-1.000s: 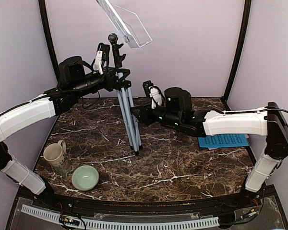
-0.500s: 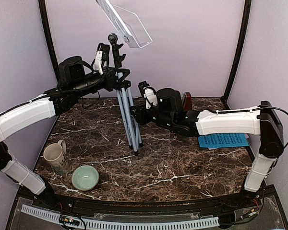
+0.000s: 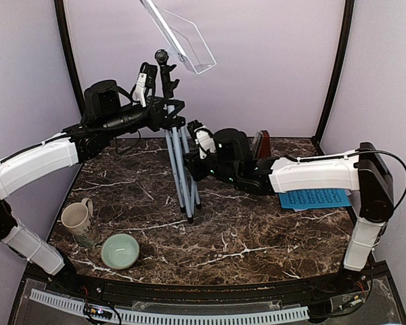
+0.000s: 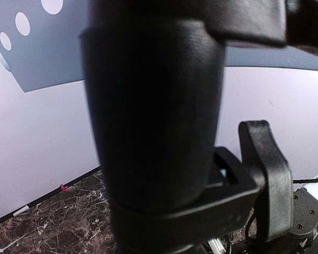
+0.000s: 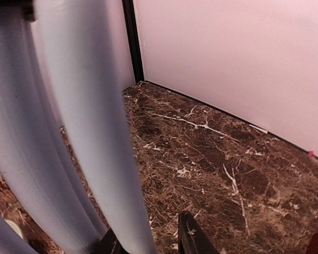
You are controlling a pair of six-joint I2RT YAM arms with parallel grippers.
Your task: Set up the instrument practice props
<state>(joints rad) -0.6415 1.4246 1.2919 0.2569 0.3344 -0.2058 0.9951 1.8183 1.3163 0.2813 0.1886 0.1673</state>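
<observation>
the stand [image 3: 178, 156] is upright mid-desk [image 3: 257, 237], legs bunched together. left gripper [image 3: 147, 82] sits at its black collar, and i can't tell if it's clamped. right gripper [image 3: 196, 133] is spread around a grey leg. the blue page [image 3: 316, 198] lies flat far right, the metronome [image 3: 262, 142] at the back.

Marble table [image 3: 257, 237] lies open front-centre (2 obstacles front-left: mug [image 3: 76, 218], bowl [image 3: 120, 250]); music stand [image 3: 182, 176] blocks the middle.
</observation>
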